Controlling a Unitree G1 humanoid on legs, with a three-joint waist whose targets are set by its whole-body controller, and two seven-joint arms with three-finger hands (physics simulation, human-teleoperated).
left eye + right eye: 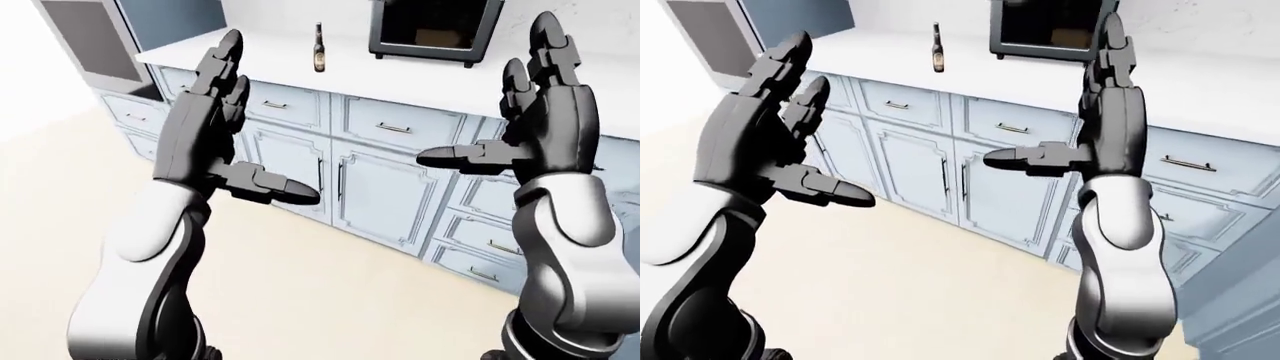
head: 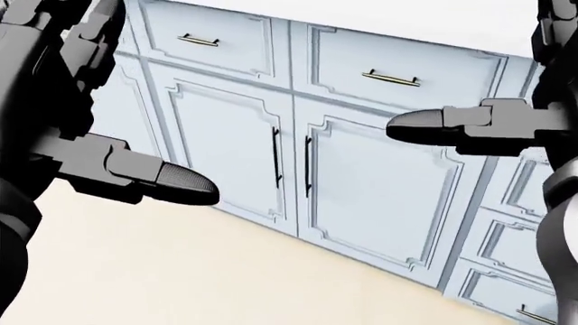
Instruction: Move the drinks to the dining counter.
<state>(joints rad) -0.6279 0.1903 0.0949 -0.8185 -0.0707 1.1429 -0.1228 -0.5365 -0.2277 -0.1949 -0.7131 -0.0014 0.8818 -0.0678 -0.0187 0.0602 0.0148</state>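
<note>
Run of pale blue base cabinets (image 1: 385,191) fills the middle of the eye views, topped by a white counter (image 1: 260,56). Two panelled doors with dark vertical handles at centre, drawers above and at right. One dark, open-fronted appliance (image 1: 432,28) standing on the counter, near the top edge.

Left hand (image 1: 205,124) raised, fingers spread, thumb jutting right; nothing held. Right hand (image 1: 540,112) likewise raised and spread wide, thumb pointing left; nothing held. Both well apart from anything on the counter.

One brown bottle (image 1: 319,48) counted, upright on the white counter, just left of the appliance. No other drink visible.

Judged progress: at the outset. Bottle not yet reached, not yet grasped. Dining counter not identifiable in these views. Remaining: approach, grasp, carry, set down; possibly repeated, since the task names drinks in the plural.
</note>
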